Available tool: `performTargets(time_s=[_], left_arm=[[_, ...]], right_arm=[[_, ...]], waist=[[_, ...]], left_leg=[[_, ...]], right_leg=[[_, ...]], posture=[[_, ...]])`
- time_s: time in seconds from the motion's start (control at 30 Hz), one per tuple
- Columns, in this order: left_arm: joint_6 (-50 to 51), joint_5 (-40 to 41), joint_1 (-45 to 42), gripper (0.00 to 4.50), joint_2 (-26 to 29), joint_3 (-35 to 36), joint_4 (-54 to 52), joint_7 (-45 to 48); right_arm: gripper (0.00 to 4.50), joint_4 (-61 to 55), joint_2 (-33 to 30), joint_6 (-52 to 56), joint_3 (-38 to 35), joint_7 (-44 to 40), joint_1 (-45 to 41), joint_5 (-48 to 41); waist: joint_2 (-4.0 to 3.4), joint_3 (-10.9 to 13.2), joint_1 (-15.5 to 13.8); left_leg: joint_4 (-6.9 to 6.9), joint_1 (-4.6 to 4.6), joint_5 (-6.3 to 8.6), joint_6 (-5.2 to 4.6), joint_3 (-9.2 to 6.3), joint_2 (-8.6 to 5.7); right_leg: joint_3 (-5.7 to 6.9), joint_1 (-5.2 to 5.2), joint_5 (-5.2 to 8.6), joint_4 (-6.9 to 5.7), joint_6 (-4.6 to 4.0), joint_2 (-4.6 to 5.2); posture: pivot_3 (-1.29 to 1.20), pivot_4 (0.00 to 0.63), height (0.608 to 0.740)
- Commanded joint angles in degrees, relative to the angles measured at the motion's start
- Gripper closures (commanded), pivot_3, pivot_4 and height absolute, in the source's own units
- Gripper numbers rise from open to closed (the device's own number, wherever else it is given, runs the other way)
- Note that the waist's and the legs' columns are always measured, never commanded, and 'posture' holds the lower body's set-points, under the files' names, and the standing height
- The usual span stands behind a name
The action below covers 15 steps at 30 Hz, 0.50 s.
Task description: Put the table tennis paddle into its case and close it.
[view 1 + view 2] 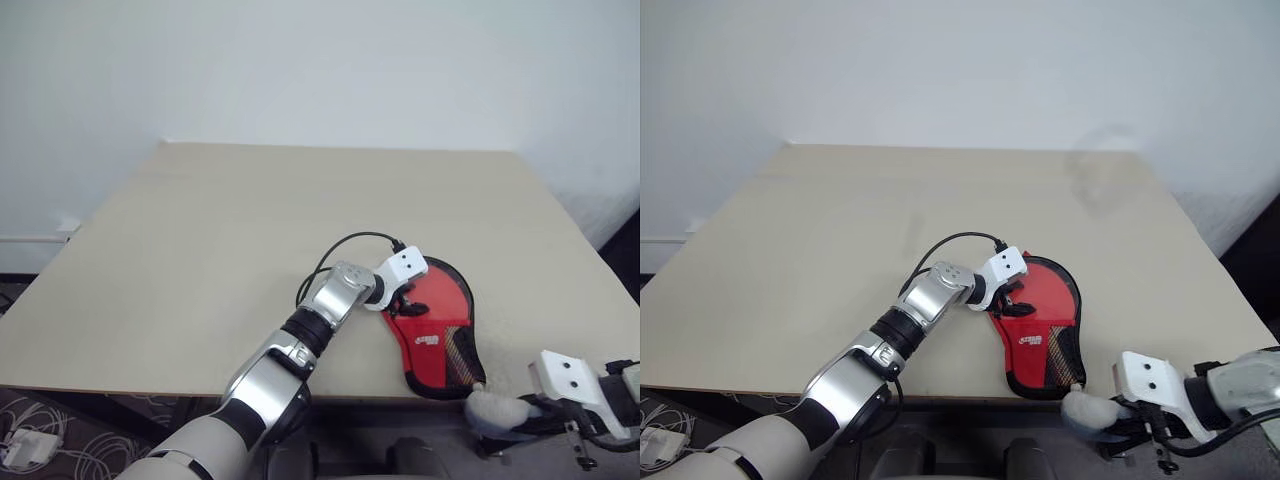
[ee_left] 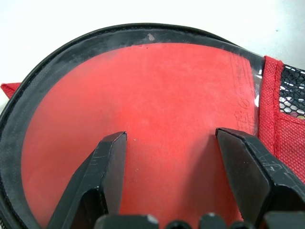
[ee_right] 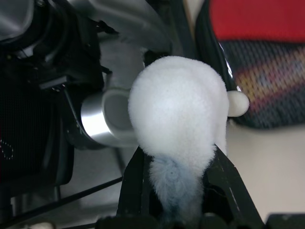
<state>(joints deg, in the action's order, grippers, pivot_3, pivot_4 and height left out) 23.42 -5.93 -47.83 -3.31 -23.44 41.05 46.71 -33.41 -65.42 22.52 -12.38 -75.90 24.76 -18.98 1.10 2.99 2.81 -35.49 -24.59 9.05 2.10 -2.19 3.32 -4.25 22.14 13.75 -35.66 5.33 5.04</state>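
On the pale table (image 1: pixel 200 250), the black-edged red case (image 1: pixel 440 340) lies flat near the front edge, round end away, mesh neck toward the robot. The left gripper (image 2: pixel 169 143) rests spread on its panel; the right gripper (image 3: pixel 178 162) pinches a pale fluffy lump (image 3: pixel 176 109).

The beige table (image 1: pixel 200 250) lies bare across its far half and whole left side, open to a gripper from the far, left and right edges. The only thing on it is the red-fronted case (image 1: pixel 440 335) at the near right edge, and the left gripper (image 1: pixel 405 300) with its arm and looped black cable (image 1: pixel 345 245) lies across the case's left side, blocking that way in. Just off the near right corner the right gripper (image 1: pixel 1110 425), clamped on a pale fluffy lump (image 1: pixel 1085 410), crowds the gap beside the case's narrow end.
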Motion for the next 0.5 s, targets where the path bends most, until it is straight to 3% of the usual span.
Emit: performTargets(time_s=[0.03,0.3,0.33,0.4,0.5], left_arm=[[1.67,-1.18,0.00,1.36,0.57,-0.44,1.45,-0.80],[1.60,-1.10,0.15,1.36,0.58,-0.20,1.44,-0.76],[1.51,-1.13,0.21,1.36,0.60,-0.23,1.48,-0.76],[1.44,-1.13,0.22,1.36,0.62,-0.20,1.60,-0.82],[1.48,-0.98,0.11,1.36,0.72,0.11,1.71,-0.92]], right_arm=[[4.20,-3.21,0.44,0.56,2.77,1.21,-2.21,-0.60],[4.20,-0.88,2.26,7.89,3.64,7.10,-13.41,-3.46],[3.66,-0.24,2.82,8.88,3.53,7.68,-14.62,-4.24],[3.23,0.80,4.53,10.66,3.10,9.46,-17.43,-5.83],[2.19,2.57,8.92,16.58,2.22,13.93,-23.61,-10.48]], waist=[[0.01,0.00,0.01],[0.03,-0.01,0.04],[0.04,-0.01,0.03],[0.07,-0.06,0.07],[0.06,-0.07,0.12]], left_leg=[[0.00,0.00,0.00,0.00,0.00,0.00],[-0.02,0.00,0.01,0.00,0.01,0.02],[-0.03,0.00,0.01,0.01,0.00,0.02],[-0.02,0.00,0.01,0.00,0.00,0.02],[-0.02,0.01,0.01,0.00,0.00,0.03]], right_leg=[[0.00,0.00,0.00,0.00,0.00,0.00],[0.02,-0.01,0.00,0.00,0.00,0.00],[0.02,-0.01,0.00,0.00,0.00,0.00],[0.02,-0.01,0.00,0.00,0.00,0.00],[0.02,0.00,0.00,0.00,0.00,0.00]], posture=[[0.00,0.000,0.740],[0.00,0.000,0.740],[0.00,0.000,0.740],[0.00,0.000,0.740],[0.00,0.000,0.740]])
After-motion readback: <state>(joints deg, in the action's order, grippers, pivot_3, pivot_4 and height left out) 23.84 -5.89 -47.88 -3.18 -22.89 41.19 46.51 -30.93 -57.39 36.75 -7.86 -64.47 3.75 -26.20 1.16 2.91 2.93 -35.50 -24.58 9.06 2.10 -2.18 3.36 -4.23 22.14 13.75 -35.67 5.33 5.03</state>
